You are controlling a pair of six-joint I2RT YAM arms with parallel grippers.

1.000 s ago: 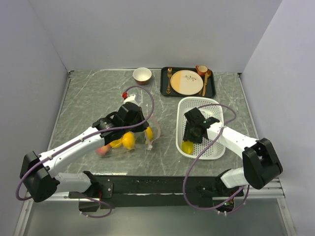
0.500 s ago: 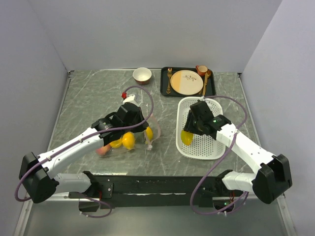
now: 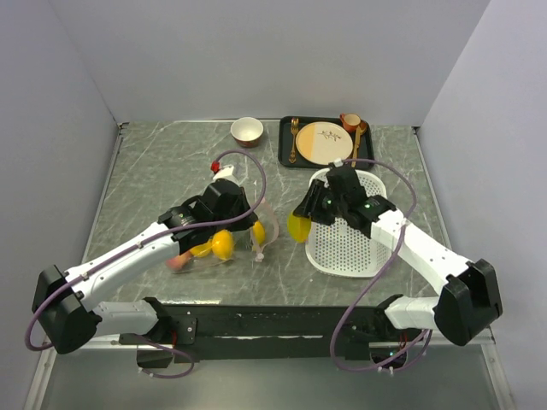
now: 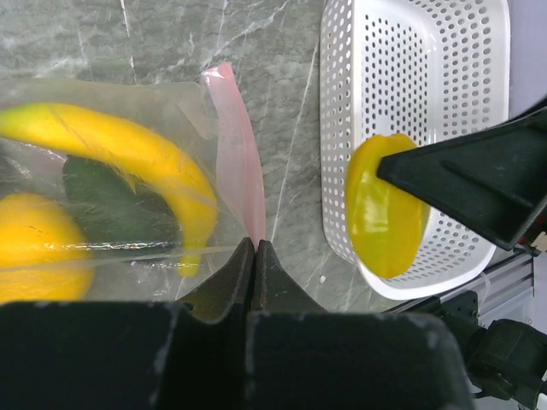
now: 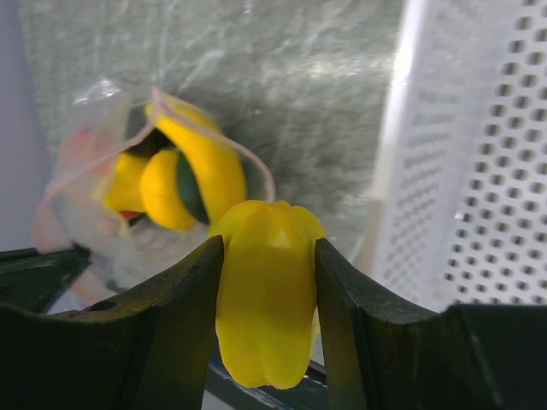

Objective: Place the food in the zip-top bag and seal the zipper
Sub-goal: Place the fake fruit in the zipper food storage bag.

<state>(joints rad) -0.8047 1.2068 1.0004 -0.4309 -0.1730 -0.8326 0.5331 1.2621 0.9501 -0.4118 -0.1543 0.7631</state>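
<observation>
The clear zip-top bag (image 3: 224,248) lies at the table's middle left and holds a banana (image 4: 128,154), a round yellow fruit (image 4: 34,248) and a pink piece (image 3: 178,262). My left gripper (image 4: 255,243) is shut on the bag's mouth edge, right at the pale pink zipper (image 4: 235,145). My right gripper (image 5: 267,246) is shut on a yellow-green fruit piece (image 5: 267,290). It holds the piece (image 3: 299,227) in the air just left of the white basket's rim, a short way right of the bag mouth (image 5: 128,188).
The white perforated basket (image 3: 355,243) stands right of centre, under my right arm. A dark tray (image 3: 285,145) with a beige plate, cutlery and a cup is at the back. A small bowl (image 3: 246,131) sits left of the tray.
My right gripper has lifted the yellow-green piece out of the basket and carried it left over the rim towards the bag. The left arm and bag have stayed put.
</observation>
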